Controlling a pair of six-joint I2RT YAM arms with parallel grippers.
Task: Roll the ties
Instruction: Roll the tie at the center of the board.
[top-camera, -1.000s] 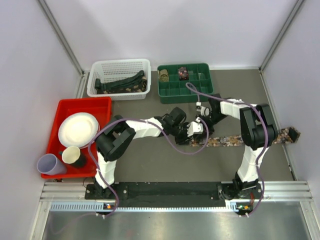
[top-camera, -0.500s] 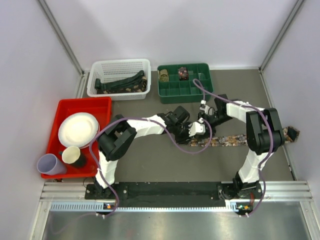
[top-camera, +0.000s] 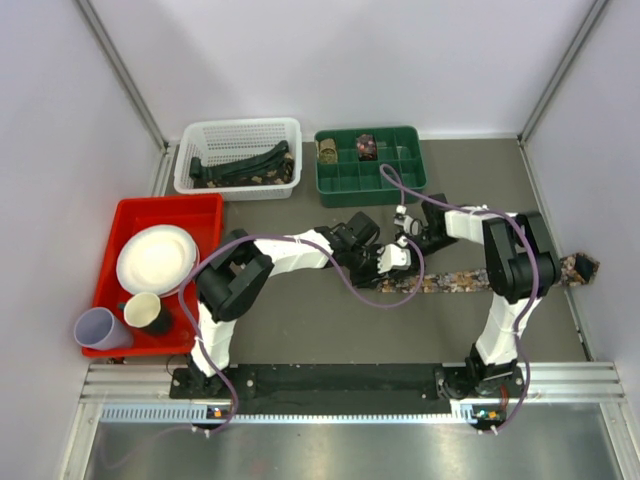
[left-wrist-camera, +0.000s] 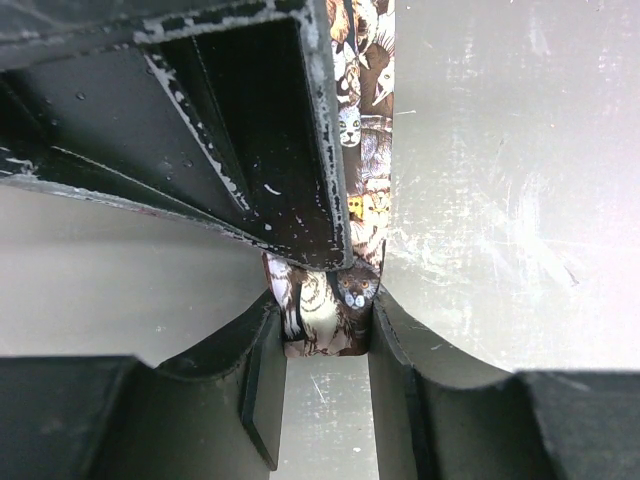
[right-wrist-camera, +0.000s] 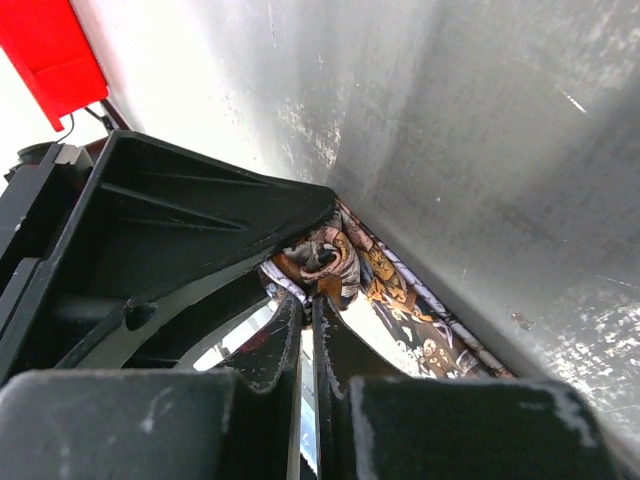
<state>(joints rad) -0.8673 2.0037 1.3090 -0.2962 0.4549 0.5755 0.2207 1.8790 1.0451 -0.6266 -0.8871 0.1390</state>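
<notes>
Between the fingers of the left gripper (left-wrist-camera: 325, 330), the end of the brown-red tie (left-wrist-camera: 366, 110) is pinched across its width, so that one's clamped on fabric. Right up against it, the right gripper (right-wrist-camera: 309, 310) is squeezed almost fully together on the small rolled-up bit of that same end. From there the rest of the tie is laid out flat on the grey table (top-camera: 300, 330). Its long axis is run sideways toward the robot's right, and the far tip is angled a touch away from the arm bases. Further back, two little rolls (top-camera: 366, 146) are parked in the green tray (top-camera: 345, 185), and darker ties (top-camera: 245, 163) are piled in the white basket (top-camera: 240, 124).
</notes>
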